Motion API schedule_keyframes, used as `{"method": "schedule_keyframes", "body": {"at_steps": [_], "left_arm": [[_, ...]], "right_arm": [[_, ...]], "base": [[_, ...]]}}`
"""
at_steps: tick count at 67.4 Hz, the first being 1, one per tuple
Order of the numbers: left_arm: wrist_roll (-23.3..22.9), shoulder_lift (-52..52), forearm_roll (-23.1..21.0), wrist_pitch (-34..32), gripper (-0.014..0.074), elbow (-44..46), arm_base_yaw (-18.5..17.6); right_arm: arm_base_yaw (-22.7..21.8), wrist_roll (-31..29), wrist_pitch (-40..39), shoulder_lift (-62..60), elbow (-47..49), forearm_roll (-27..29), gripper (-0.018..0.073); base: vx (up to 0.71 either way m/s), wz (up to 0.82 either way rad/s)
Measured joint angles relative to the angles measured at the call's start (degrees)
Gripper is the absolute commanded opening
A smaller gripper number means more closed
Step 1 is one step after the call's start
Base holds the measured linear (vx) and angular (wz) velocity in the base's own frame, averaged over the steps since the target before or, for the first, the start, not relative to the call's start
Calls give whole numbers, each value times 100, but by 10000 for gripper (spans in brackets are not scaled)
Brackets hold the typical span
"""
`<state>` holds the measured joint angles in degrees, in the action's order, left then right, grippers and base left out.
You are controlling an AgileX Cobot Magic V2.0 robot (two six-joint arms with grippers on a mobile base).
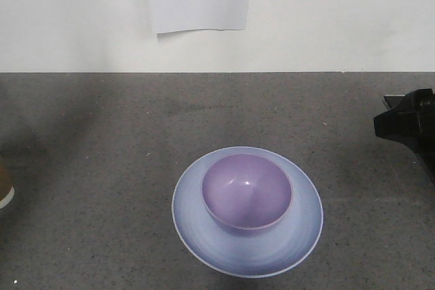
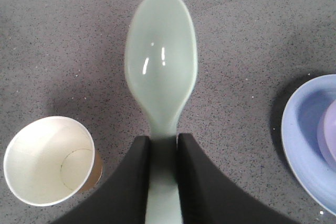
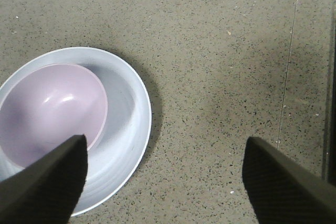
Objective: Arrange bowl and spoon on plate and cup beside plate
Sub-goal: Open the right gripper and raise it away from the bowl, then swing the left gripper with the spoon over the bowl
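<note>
In the front view the plate (image 1: pixel 204 236) lies on the counter (image 1: pixel 102 140). The bowl (image 1: pixel 247 191) sits on it, slightly toward 12 o'clock of the plate's middle. The cup (image 1: pixel 5 191) stands at the plate's 9 o'clock, well apart. In the left wrist view the spoon (image 2: pixel 161 72) is between the left gripper (image 2: pixel 163 140) jaws, with the cup at its 8 o'clock and the plate at its 4 o'clock.

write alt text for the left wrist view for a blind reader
The left gripper holds a mint-green spoon by its handle over a speckled grey table. An empty paper cup stands lower left; the edge of a blue plate, with a purple bowl on it, shows at right.
</note>
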<state>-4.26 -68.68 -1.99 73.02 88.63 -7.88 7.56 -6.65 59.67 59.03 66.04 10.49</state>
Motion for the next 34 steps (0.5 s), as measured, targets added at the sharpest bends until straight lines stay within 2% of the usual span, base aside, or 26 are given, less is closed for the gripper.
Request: {"method": "schedule_keyframes", "body": {"at_steps": [10,18,24,34], "left_arm": [[457,-28,-369,0,-8,0,0],[818,-207,-868,0,-8,0,-82],[954,-433,-1079,0,-8,0,-258],[1064,-917,-1155,-10,-8,11,-753]], "right_arm": [[0,0,0,0,0,-6,591],[0,0,0,0,0,-18,591],[0,0,0,0,0,-18,591],[0,0,0,0,0,-18,591]], "base": [[0,0],[0,0],[0,0],[0,0]]}}
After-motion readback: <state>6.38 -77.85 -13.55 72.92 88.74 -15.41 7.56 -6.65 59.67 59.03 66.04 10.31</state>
